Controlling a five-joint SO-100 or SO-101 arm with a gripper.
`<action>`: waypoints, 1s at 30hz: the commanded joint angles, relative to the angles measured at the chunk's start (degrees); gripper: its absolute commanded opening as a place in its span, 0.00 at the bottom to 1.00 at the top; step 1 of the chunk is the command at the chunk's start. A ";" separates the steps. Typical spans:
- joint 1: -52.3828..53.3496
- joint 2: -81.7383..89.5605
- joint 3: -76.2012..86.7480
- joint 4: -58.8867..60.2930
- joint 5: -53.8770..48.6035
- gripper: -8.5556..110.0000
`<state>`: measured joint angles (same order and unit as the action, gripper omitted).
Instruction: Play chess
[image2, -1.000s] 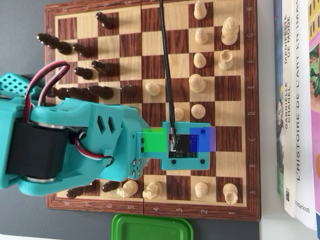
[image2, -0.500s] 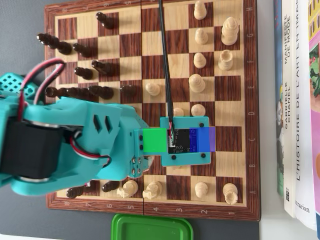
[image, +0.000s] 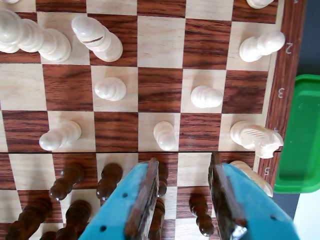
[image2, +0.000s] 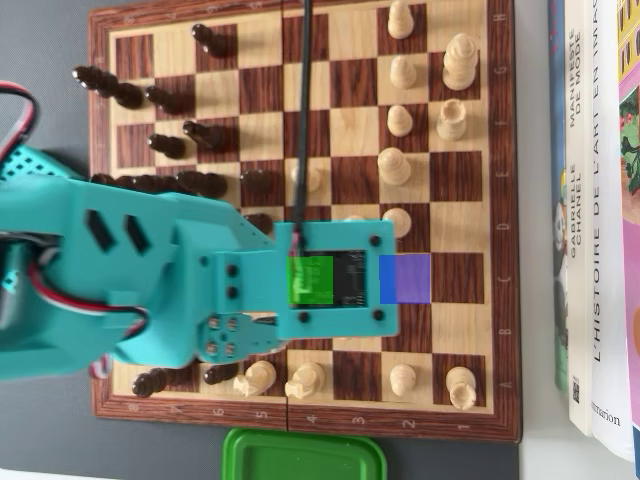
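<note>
The chessboard (image2: 505, 220) is spread under the teal arm, with white pawns (image: 165, 135) seen just beyond the gripper (image: 182, 200), whose jaws are held wide and empty. Dark pieces (image: 107, 181) are crowded beside them; a green lid (image2: 305, 457) is seen off the board's edge.

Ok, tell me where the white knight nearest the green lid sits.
In the wrist view the white knight lies at the board's right edge, beside the green lid, just above the open end effector.
</note>
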<state>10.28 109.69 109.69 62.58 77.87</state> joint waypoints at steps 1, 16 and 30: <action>-0.09 6.42 0.88 -1.14 0.18 0.20; -5.89 27.86 19.34 -31.64 0.26 0.20; -9.49 41.04 37.00 -67.59 0.26 0.20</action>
<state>1.32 148.54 146.07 1.23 77.87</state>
